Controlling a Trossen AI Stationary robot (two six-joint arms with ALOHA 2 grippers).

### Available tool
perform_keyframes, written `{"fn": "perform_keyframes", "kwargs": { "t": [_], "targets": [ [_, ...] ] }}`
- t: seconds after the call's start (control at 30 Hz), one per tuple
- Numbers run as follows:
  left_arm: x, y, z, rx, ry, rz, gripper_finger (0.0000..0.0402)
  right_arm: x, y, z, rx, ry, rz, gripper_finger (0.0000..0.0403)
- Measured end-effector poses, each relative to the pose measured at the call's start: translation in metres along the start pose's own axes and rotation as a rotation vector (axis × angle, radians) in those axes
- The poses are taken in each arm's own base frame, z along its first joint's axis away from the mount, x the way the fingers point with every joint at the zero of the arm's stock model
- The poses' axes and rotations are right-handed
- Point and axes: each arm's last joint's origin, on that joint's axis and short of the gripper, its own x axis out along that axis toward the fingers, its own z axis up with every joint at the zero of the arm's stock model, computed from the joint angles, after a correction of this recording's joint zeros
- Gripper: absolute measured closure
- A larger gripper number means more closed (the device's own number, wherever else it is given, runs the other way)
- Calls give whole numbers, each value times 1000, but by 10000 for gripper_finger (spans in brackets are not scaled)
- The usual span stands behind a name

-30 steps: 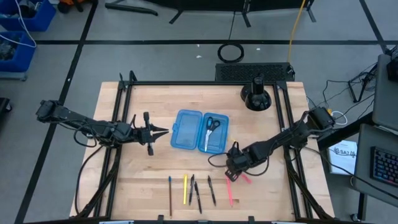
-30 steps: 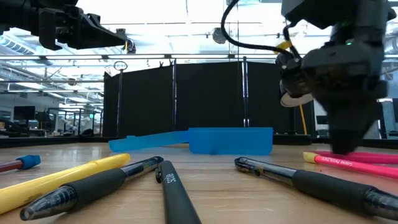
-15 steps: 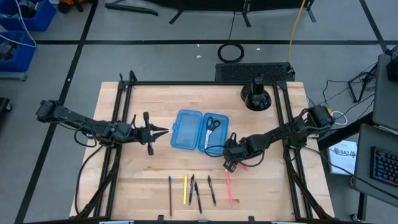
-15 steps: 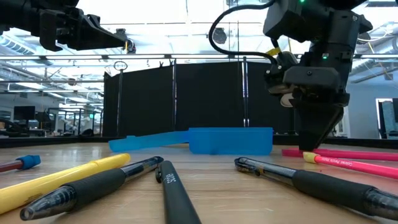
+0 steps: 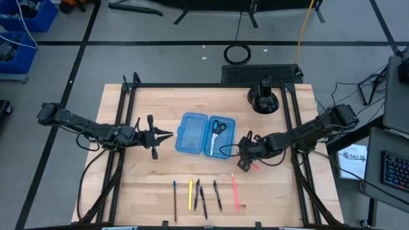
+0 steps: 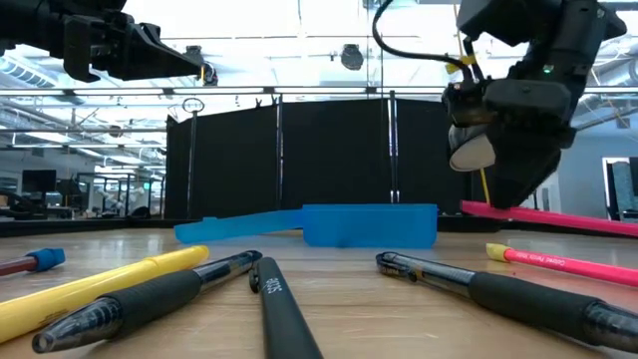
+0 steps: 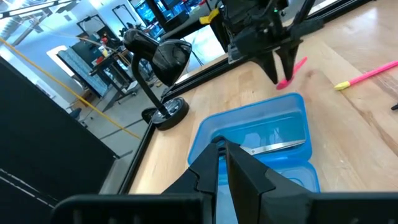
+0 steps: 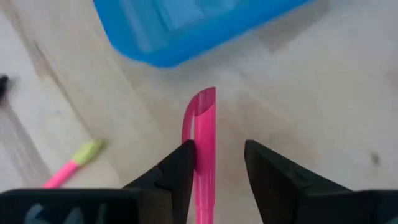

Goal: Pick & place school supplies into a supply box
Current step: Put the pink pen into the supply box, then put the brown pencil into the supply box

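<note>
The open blue supply box (image 5: 195, 134) lies mid-table with scissors (image 5: 218, 127) in its right half. My right gripper (image 5: 245, 155) hangs above the table just right of the box, with a pink pen (image 8: 204, 124) between its fingers. In the low view this pen (image 6: 558, 215) is off the table. Along the near edge lie a dark stick (image 5: 174, 199), a yellow pencil (image 5: 190, 193), three black pens (image 5: 218, 195) and another pink pen (image 5: 234, 191). My left gripper (image 5: 167, 135) hovers left of the box, shut and empty. My right gripper has the pink pen between its fingers, slanting down from the table's right. The pen's side (image 8: 198, 146) lies against the inner face of one finger (image 8: 181, 168), and a gap shows between it and the other finger. The pen's end near the fingers is lifted clear of the table.
A black round stand (image 5: 264, 99) sits at the table's far right, beyond the box. Black frame rails (image 5: 121, 128) run along the table's left, right and far sides. Bare wood lies between the box and the row of supplies.
My right gripper has risen from the table and gone toward the far edge, closer to the box, tipping as it went. One pink pen has come up off the table with it; the other pink pen has stayed by the near edge.
</note>
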Motion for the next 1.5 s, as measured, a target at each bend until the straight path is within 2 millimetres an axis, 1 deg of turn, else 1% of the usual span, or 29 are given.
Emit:
{"fn": "perform_keyframes", "kwargs": {
  "t": [0.27, 0.33, 0.43, 0.53, 0.6, 0.67, 0.73, 0.8, 0.97, 1.07, 1.13, 1.27, 1.4, 1.5],
  "targets": [
    [0, 0, 0, 0, 1, 0, 364, 3, 1, 0, 12, -3, -4, 276],
    [0, 0, 0, 0, 1, 2, 364, 2, 2, 1, 18, -16, 11, 291],
    [0, 0, 0, 0, 1, 2, 364, 2, 6, 4, 19, -41, 51, 328],
    [0, 0, 0, 0, 1, 2, 364, -4, 14, 12, 27, -99, 164, 362],
    [0, 0, 0, 0, 1, 2, 364, -11, 18, 19, 37, -149, 252, 375],
    [0, 0, 0, 0, 1, 2, 364, -23, 21, 33, 63, -234, 332, 379],
    [0, 0, 0, 0, 1, 2, 364, -37, 18, 48, 120, -322, 375, 379],
    [0, 0, 0, 1, 0, 3, 364, -49, 11, 66, 200, -415, 389, 377],
    [0, 0, 1, 23, -7, 5, 364, -64, -27, 99, 420, -590, 304, 379],
    [0, 1, 0, 64, 5, 27, 364, -57, -46, 108, 536, -592, 234, 382],
    [0, 2, 0, 82, 25, 58, 364, -49, -51, 112, 588, -576, 227, 384],
    [0, 3, -4, 74, 83, 114, 364, -25, -52, 117, 647, -499, 236, 400],
    [0, 3, -4, 28, 92, 136, 364, 2, -50, 122, 670, -426, 269, 402],
    [0, 3, -4, 40, 93, 136, 364, 13, -51, 126, 660, -389, 318, 403]
  ]
}}
